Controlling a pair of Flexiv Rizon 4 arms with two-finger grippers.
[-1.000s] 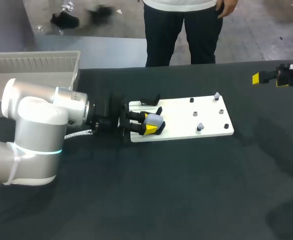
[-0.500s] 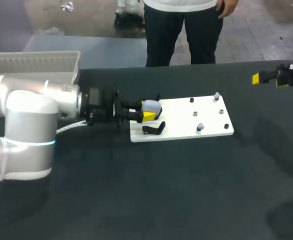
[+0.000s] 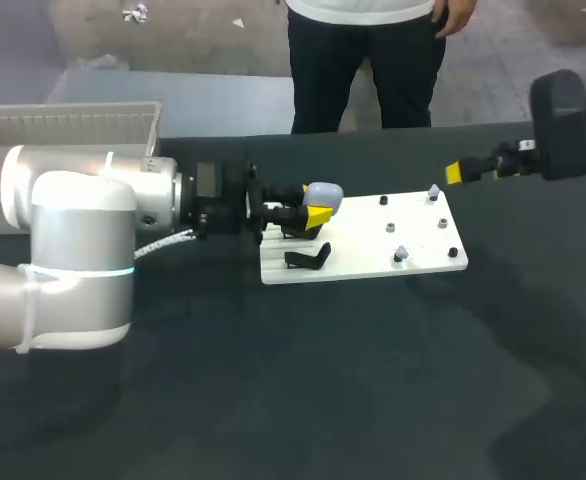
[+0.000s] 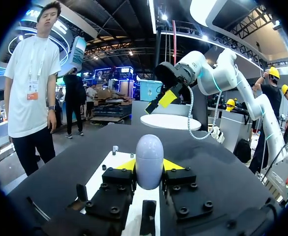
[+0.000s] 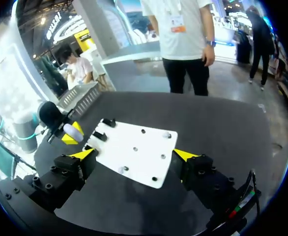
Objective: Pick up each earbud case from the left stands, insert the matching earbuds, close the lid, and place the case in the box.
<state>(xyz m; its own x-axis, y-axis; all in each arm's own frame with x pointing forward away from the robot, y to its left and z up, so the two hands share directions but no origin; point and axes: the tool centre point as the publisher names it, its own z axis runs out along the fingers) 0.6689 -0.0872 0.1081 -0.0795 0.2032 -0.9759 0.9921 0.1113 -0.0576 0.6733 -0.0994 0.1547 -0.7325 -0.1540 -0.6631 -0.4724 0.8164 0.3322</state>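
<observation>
The earbud case (image 3: pixel 322 193) is pinched in the left gripper (image 3: pixel 311 210), just above the white board's (image 3: pixel 373 250) left end and clear of the black stand (image 3: pixel 308 259). Best held level and steady, lid reachable, for the right gripper (image 5: pixel 134 154) near the board's right corner, fingers spread.

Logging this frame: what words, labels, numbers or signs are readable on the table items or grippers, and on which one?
None can be read: the earbud case held in the left gripper, the white board, the grey box and the right gripper show no legible print.
</observation>
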